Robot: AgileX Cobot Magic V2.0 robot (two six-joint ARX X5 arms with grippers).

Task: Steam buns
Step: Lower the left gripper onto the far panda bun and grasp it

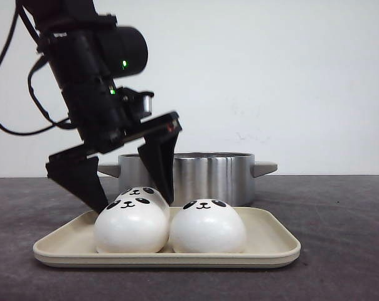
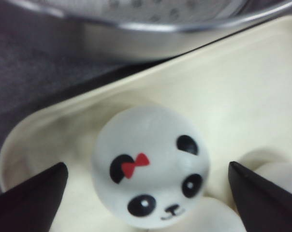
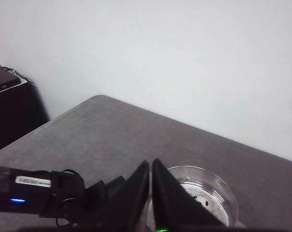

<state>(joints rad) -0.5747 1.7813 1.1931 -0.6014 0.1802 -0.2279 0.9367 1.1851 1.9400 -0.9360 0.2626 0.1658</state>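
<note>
Three white panda-faced buns lie on a beige tray: one at the front left, one at the front right, and one behind them. My left gripper is open, its two black fingers lowered on either side of the rear bun and apart from it. The left wrist view shows that bun with a red bow by one ear, between the fingertips. My right gripper is shut and empty, high above the table; the front view does not show it.
A steel pot with side handles stands just behind the tray, and its perforated insert shows in the left wrist view. From above, the right wrist view shows the pot beside the left arm. Dark grey table all round.
</note>
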